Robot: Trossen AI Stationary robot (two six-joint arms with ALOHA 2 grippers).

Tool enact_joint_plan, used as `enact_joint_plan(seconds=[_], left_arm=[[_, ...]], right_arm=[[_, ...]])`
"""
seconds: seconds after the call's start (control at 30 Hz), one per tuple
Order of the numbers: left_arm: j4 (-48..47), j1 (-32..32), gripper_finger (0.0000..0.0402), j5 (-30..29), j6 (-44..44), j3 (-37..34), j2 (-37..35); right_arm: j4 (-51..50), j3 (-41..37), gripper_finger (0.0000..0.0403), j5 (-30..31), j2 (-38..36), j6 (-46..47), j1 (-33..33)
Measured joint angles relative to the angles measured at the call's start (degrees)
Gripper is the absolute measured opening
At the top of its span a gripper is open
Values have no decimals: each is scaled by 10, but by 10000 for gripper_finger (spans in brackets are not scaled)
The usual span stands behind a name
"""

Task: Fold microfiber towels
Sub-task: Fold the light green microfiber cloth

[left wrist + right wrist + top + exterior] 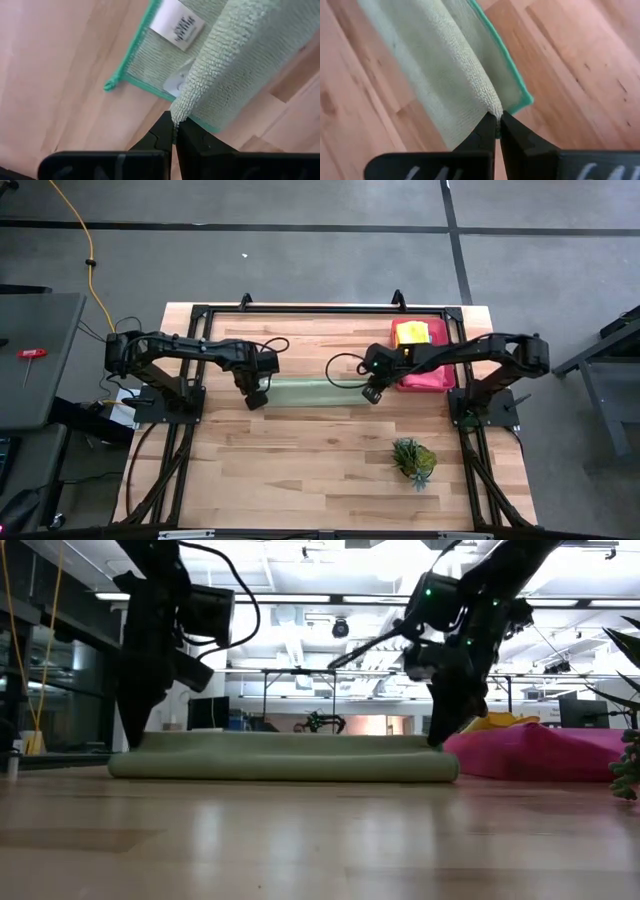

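Pale green towel (312, 392) folded into a long strip mid-table, teal-edged; left gripper (175, 131) pinched on one end's fold, right gripper (498, 121) pinched on the other; bare wood (300, 465) on the near side; white label (177, 23) sewn at a corner, print unreadable, perhaps a brand.

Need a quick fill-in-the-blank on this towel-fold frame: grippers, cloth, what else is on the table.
1. Both the left gripper and the right gripper are shut on the pale ____ towel.
2. The white tag shows in the ____ wrist view.
3. A yellow towel lies on the ____ towel beyond the right arm.
4. The small green ____ stands untouched near the table's front.

Missing: green; left; pink; plant
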Motion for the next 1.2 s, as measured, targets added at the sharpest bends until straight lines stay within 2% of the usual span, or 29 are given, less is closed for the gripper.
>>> enact_joint_plan(seconds=[0.2, 0.5, 0.67, 0.8, 1.0, 1.2], left_arm=[[2, 2, 0, -16, -12, 0, 0], [2, 2, 11, -17, -2, 0, 0], [1, 1, 34, -29, 1, 0, 0], [-3, 3, 55, -59, 19, 0, 0], [-8, 22, 97, -65, 44, 0, 0], [-28, 50, 141, -84, 76, 18, -1]], right_arm=[[10, 0, 0, 30, 12, 1, 0], [8, 0, 9, 32, 12, -3, 0], [7, 0, 56, 41, 12, -3, 0], [8, 0, 111, 60, 12, -7, 0], [2, 3, 190, 78, 12, -19, 0], [-44, 50, 231, 108, 11, -77, -1]])
